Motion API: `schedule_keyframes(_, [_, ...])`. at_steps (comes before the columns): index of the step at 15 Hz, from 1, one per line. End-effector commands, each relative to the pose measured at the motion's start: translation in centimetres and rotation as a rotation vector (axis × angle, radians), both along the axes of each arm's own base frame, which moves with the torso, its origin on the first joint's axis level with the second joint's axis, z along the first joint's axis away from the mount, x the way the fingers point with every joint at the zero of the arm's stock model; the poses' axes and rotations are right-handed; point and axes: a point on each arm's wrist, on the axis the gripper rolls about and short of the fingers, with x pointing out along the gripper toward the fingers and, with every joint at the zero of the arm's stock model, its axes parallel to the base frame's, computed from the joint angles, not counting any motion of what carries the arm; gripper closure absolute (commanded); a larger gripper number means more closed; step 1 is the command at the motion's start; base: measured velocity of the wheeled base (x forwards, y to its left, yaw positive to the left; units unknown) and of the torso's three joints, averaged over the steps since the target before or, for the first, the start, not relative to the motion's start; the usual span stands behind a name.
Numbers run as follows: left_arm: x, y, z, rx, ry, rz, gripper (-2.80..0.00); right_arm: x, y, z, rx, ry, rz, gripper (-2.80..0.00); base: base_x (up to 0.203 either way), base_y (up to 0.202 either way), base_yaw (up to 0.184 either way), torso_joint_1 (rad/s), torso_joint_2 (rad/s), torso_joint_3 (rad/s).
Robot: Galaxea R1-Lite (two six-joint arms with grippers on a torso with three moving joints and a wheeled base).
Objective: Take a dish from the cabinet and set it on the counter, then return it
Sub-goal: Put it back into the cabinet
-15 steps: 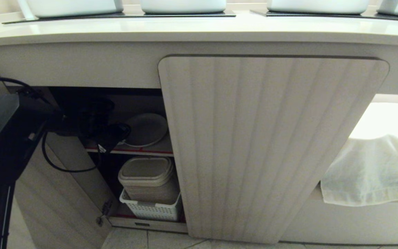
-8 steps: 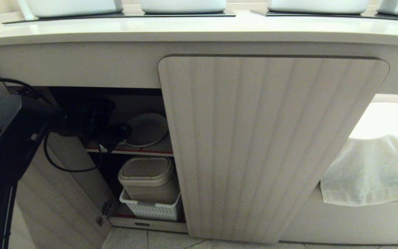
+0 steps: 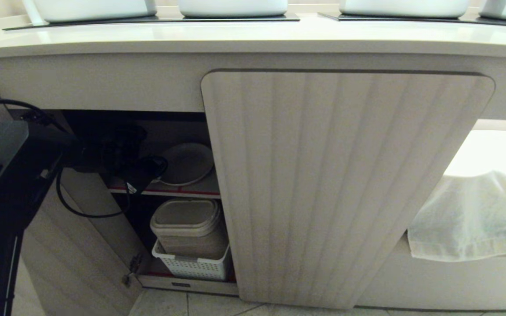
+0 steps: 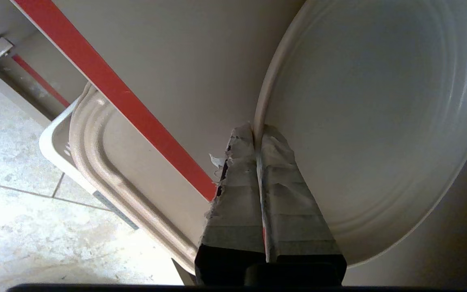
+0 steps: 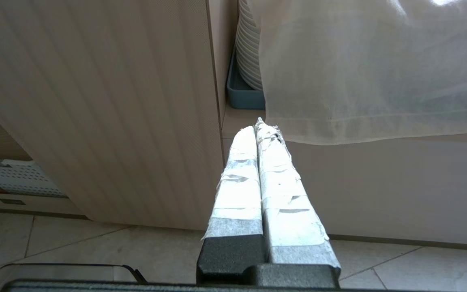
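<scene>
While left gripper [image 4: 254, 132] pinches dish [image 4: 371, 121] rim, shelf edge [image 4: 112, 91] adj.

I see only the cabinet's [image 3: 345, 184] left bay open. My left pincer [image 4: 256, 132] fills its upper gap; a lidded tub [image 3: 187, 224] blocks the space under the shelf [image 3: 178, 191].

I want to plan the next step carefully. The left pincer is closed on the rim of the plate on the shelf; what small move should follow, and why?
Probably let go of the dish and back away. The left pincer is pinched on its rim, but it sits over the red-edged shelf inside the cabinet. The right pincer is parked, shut.
</scene>
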Motion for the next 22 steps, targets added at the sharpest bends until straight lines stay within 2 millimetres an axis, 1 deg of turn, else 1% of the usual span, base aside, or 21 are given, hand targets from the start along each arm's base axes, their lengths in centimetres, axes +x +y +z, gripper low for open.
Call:
schedule_keyframes(1, [0.0, 0.0, 0.0, -0.004, 0.001, 0.004, 0.0, 0.0, 0.0, 0.0, 0.0, 0.0, 0.0, 0.0, 0.0, 0.0, 0.0, 0.0, 0.0, 0.0])
schedule_keyframes(2, [0.0, 0.0, -0.1, -0.004, 0.002, 0.004, 0.0, 0.0, 0.0, 0.0, 0.0, 0.0, 0.0, 0.0, 0.0, 0.0, 0.0, 0.0, 0.0, 0.0])
schedule_keyframes(3, [0.0, 0.0, -0.1, -0.004, 0.002, 0.004, -1.22, 0.0, 0.0, 0.0, 0.0, 0.0, 0.0, 0.0, 0.0, 0.0, 0.0, 0.0, 0.0, 0.0])
schedule_keyframes(4, [0.0, 0.1, -0.1, -0.004, 0.002, 0.006, -2.8, 0.0, 0.0, 0.0, 0.0, 0.0, 0.0, 0.0, 0.0, 0.0, 0.0, 0.0, 0.0, 0.0])
schedule_keyframes(12, [-0.1, 0.4, -0.1, 0.004, 0.005, 0.016, -2.8, 0.0, 0.0, 0.0, 0.0, 0.0, 0.0, 0.0, 0.0, 0.0, 0.0, 0.0, 0.0, 0.0])
schedule_keyframes(18, [-0.7, 0.4, 1.0, 0.014, -0.008, 0.019, -2.8, 0.0, 0.0, 0.0, 0.0, 0.0, 0.0, 0.0, 0.0, 0.0, 0.0, 0.0, 0.0, 0.0])
schedule_keyframes(20, [-0.8, 0.4, 1.1, 0.032, -0.009, 0.033, -2.8, 0.0, 0.0, 0.0, 0.0, 0.0, 0.0, 0.0, 0.0, 0.0, 0.0, 0.0, 0.0, 0.0])
schedule_keyframes(22, [-1.3, 0.4, 1.1, 0.037, -0.005, 0.033, -2.8, 0.0, 0.0, 0.0, 0.0, 0.0, 0.0, 0.0, 0.0, 0.0, 0.0, 0.0, 0.0, 0.0])
